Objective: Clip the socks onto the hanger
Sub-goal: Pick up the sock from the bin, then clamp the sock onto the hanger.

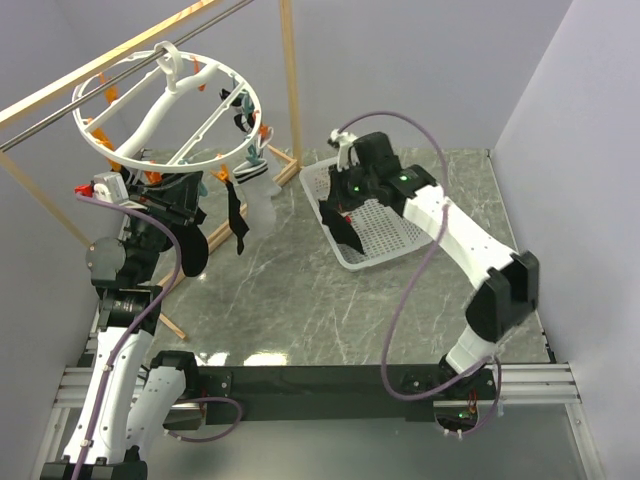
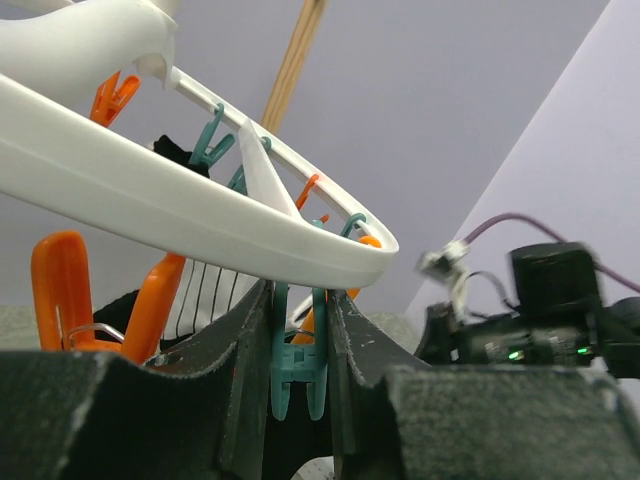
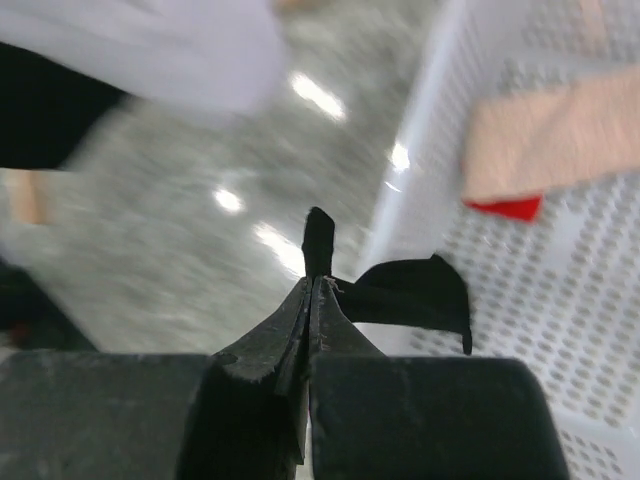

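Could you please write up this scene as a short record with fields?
Left claw: closed around a teal clip under the hanger ring, fingers against its sides
Right claw: shut on the held black sock, above the basket rim
On hanger: a hung black sock and a pale sock, side by side
In basket: a peach-coloured item with a red piece beneath it
Step left: held sock not yet clipped

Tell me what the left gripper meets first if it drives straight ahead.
The teal clip, apparently already gripped between its fingers; beyond it, the hanger's white ring, though depth is unclear.
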